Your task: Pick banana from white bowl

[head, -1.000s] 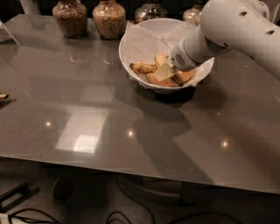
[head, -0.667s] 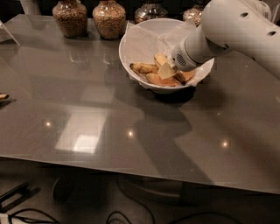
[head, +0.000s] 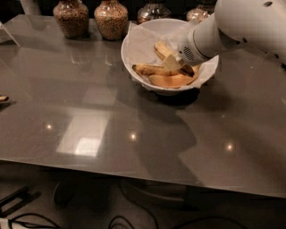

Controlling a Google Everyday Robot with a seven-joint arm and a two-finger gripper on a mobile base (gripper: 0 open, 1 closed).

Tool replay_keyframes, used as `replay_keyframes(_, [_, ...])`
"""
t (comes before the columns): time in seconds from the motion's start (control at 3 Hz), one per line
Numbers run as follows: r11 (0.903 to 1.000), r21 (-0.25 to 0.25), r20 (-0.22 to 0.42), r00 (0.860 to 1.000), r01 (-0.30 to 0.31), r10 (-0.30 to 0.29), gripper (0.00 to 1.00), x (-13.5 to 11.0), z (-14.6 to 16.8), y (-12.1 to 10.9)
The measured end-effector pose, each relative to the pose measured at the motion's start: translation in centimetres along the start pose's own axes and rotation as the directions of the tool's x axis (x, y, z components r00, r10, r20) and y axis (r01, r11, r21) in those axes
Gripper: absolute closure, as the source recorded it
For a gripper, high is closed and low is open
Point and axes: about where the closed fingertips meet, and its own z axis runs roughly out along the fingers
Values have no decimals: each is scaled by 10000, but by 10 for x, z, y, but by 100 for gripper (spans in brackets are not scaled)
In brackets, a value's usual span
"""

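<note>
The white bowl (head: pixel 134 49), lined with crinkled paper, stands at the back of the grey table. It holds several bananas. The pale yellow banana (head: pixel 161 49) lies at the back, slanting down to the right. A small brown-speckled banana (head: pixel 148 69) lies to the left and a deeper orange-yellow banana (head: pixel 172 81) lies in front. My gripper (head: pixel 172 63) comes in from the upper right on the white arm and is down inside the bowl, at the lower part of the pale banana. The arm hides the bowl's right side.
Several glass jars stand along the back edge: two filled with grain (head: pixel 71 18) (head: pixel 111 19) left of the bowl and others behind it (head: pixel 153 10). A small dark object (head: pixel 3 98) lies at the table's left edge. Cables lie on the floor below (head: pixel 27 219).
The gripper has shifted slightly to the right and up inside the bowl, and more of the pale banana now shows behind it. The bowl has not moved.
</note>
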Motion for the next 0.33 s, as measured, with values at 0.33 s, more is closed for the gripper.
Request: replay_keyframes(0.33, [9990,-64,437,9981,443,-439,100,-6,-40,8])
